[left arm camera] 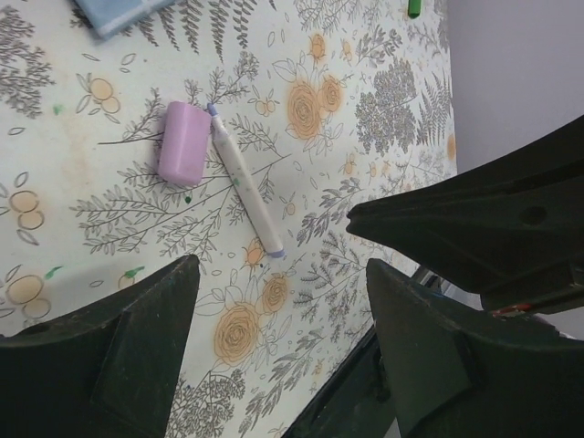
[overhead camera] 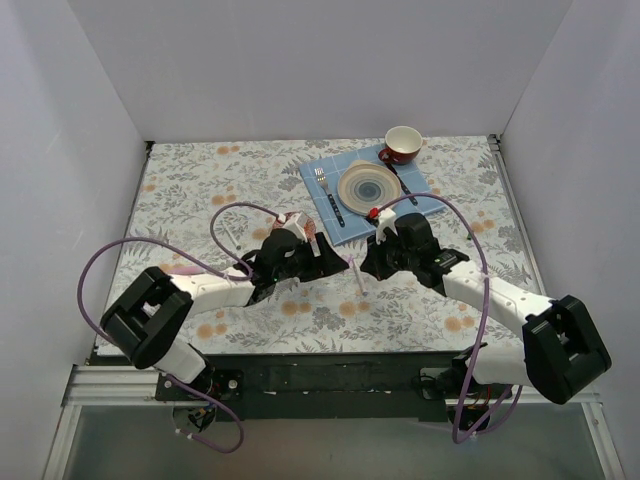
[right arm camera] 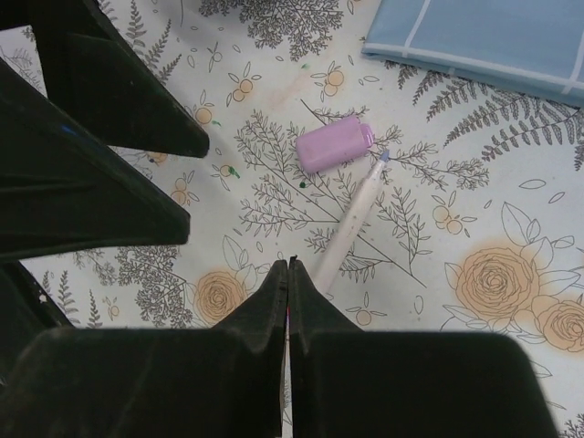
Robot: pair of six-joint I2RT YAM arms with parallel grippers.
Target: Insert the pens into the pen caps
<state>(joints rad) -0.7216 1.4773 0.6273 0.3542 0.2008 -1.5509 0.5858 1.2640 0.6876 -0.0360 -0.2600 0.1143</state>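
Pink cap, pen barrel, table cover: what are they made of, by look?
Pink cap: likely moulded plastic, matte-satin; uniform lilac-pink, rounded edges, soft highlight.
Pen barrel: probably smooth white plastic, slight sheen, purple-blue tip.
Table cover: printed floral sheet, matte; cloth or vinyl, cannot tell.

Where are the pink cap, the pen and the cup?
Pink cap [left arm camera: 182, 143]: left wrist view, middle of its side.
Pen [left arm camera: 245, 189]: left wrist view, middle of barrel.
Cup [overhead camera: 404, 140]: top view, white inside.
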